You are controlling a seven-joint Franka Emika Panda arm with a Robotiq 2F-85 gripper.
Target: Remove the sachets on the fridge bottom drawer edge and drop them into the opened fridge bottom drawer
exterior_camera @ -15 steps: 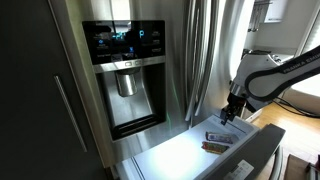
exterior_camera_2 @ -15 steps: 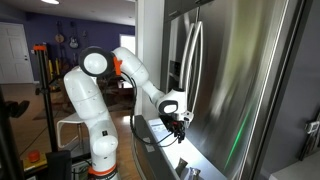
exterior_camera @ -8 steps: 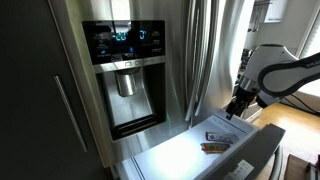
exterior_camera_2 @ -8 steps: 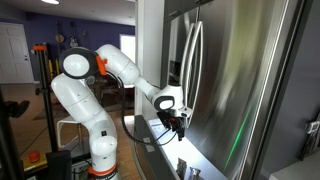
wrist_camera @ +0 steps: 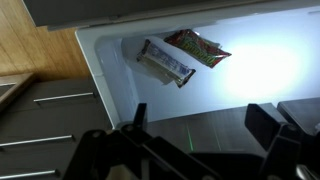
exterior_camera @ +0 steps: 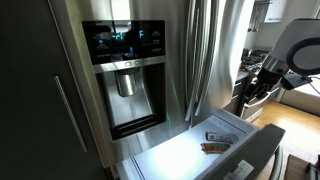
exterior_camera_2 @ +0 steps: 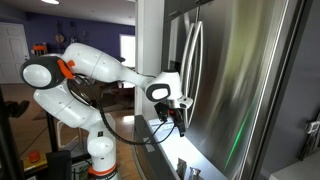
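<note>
The fridge bottom drawer [exterior_camera: 178, 157] stands pulled open and its pale inside shows in the wrist view [wrist_camera: 265, 75]. Two sachets lie side by side on the pale surface near a corner. One is whitish-grey [wrist_camera: 165, 62] [exterior_camera: 219, 136], the other red and green [wrist_camera: 198, 47] [exterior_camera: 214, 147]. Whether they rest on a ledge or on the drawer floor I cannot tell. My gripper [wrist_camera: 200, 118] [exterior_camera: 247, 99] [exterior_camera_2: 181, 117] is open and empty. It hangs close to the steel fridge doors, apart from the sachets.
The tall steel doors with the dispenser panel [exterior_camera: 124, 62] rise behind the drawer. A wooden floor [wrist_camera: 40, 55] and dark cabinet fronts with handles [wrist_camera: 45, 125] lie beside the drawer. The robot's base [exterior_camera_2: 95, 150] stands next to the fridge.
My gripper has drawn back from above the sachets, up and towards the drawer's end, still open and empty. The sachets have not moved.
</note>
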